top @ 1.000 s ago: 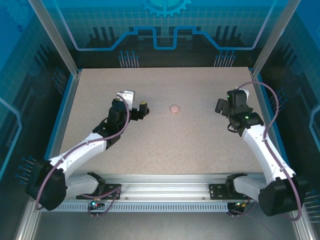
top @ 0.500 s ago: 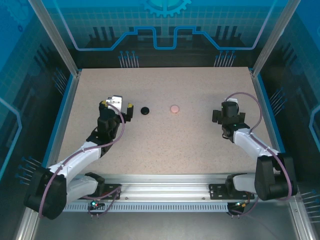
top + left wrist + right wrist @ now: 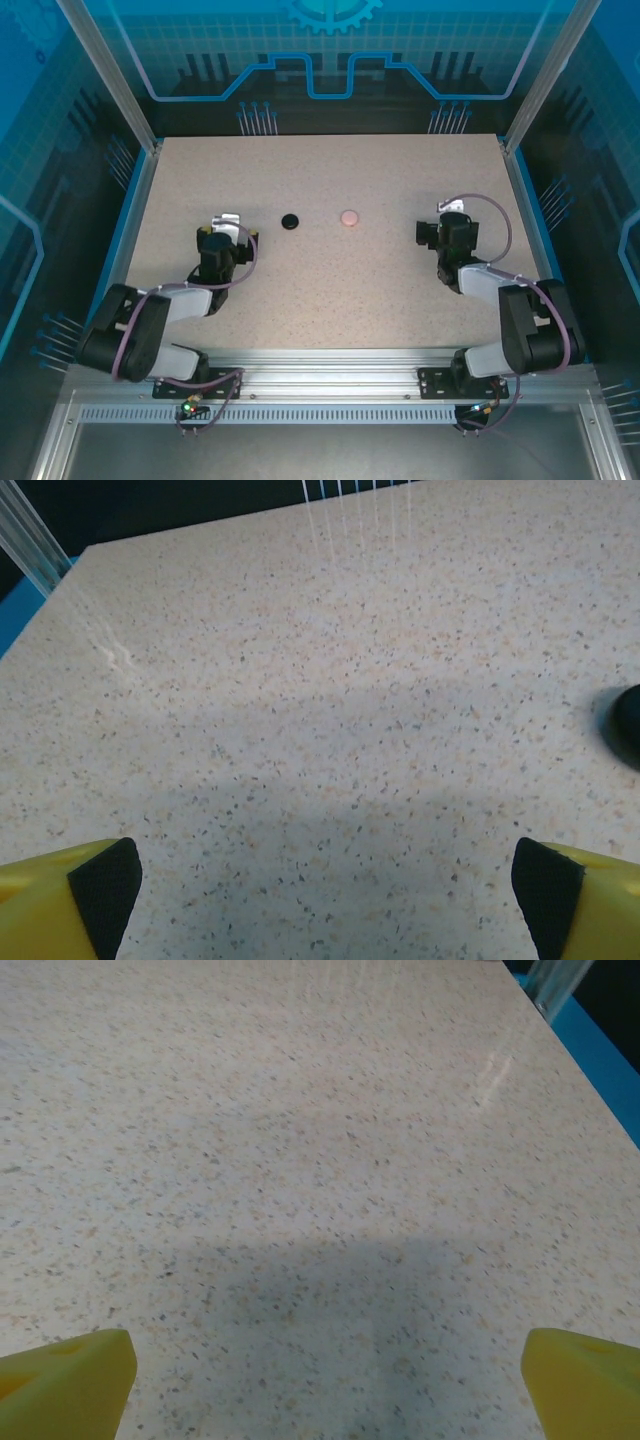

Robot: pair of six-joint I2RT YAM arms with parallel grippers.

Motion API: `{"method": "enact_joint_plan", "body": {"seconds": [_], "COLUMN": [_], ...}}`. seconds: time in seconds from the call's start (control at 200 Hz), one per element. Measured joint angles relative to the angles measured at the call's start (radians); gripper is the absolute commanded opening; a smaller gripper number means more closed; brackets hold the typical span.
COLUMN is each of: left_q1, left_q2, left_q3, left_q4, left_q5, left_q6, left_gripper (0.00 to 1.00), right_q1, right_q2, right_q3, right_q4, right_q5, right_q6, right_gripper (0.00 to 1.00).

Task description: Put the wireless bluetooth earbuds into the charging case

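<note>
Moved: both arms are folding back from black case (image 3: 290, 220) and pink case (image 3: 348, 216).
Jaws: left jaws and right jaws are standing spread, empty.
Risk: returning jaws could be nudging a light case across counter (image 3: 330, 290).

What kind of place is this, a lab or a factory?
Most likely a robotics test cell: a speckled table fenced by aluminium posts and blue panels, with a left arm and right arm bolted to a rail at its near edge.

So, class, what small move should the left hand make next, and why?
Probably a short reach forward and to its right, toward the black case: the left hand stands open and empty, and that case lies close ahead, the pink case farther right.
</note>
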Motion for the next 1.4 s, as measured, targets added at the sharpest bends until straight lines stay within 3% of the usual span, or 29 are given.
{"method": "enact_joint_plan", "body": {"seconds": [0.23,0.635,0.82,1.401], "left_q1": [0.092,0.174,0.211,0.211], "left_q2": [0.020,0.075,0.075,0.082], "left_q3": [-0.012,0.053,0.080,0.081], "left_q4": [0.110,0.059,0.028,-0.007], "left_q5": [0.165,0.358,0.393,0.394], "left_q6": [-0.027,-0.073,-0.106,-0.132], "left_gripper": [0.99,0.99,0.99,0.99], "right_q1": [-0.001,-0.033,-0.033,-0.039], "right_q2": [0.058,0.061,0.061,0.061], "right_q3": [-0.085,-0.075,-0.075,-0.075], "right_q4": [0.198,0.221,0.221,0.221], "right_q5": [-0.121,-0.220,-0.229,-0.228], "right_q6": [-0.047,-0.054,-0.054,-0.054], "right_gripper": [1.00,1.00,1.00,1.00]}}
